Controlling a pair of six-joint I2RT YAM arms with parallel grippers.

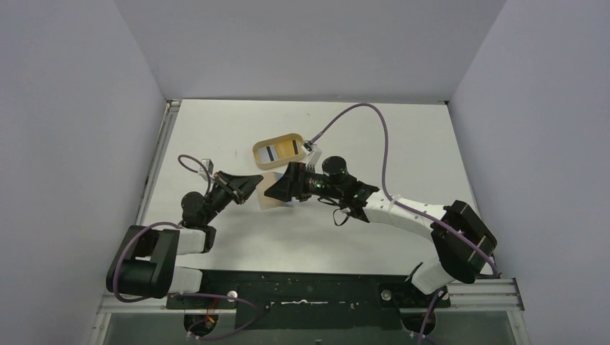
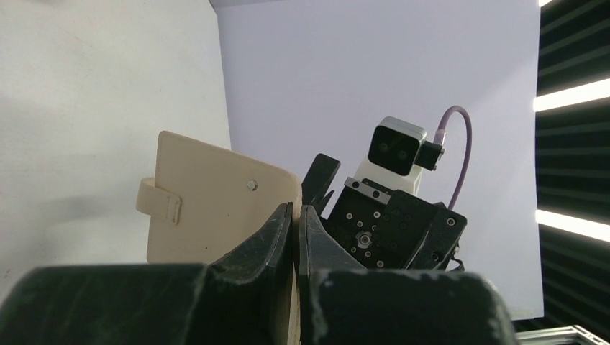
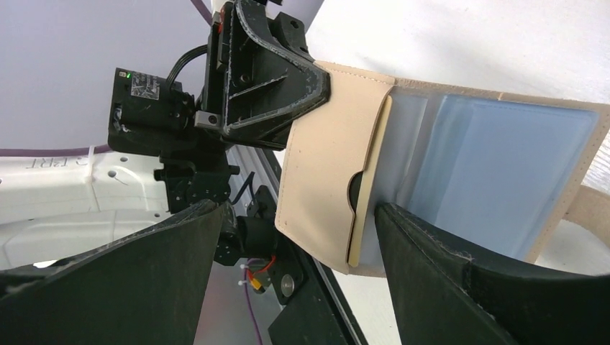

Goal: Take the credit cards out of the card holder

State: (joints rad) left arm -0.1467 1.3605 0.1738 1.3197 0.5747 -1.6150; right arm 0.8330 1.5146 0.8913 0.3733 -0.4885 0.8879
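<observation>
Firmly pinched in left gripper (image 2: 296, 210), card holder (image 2: 216, 194) faces the right gripper (image 3: 298, 208).

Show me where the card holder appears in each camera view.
Top external: card holder near the picture's centre.
Left wrist: left of centre, upright, snap tab on its left edge.
Right wrist: centre to right, open, light blue card inside.
Shared landmark: the left gripper clamped on its edge.

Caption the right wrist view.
Left gripper pinches the open tan leather card holder; open right gripper faces its light blue plastic card.
</observation>
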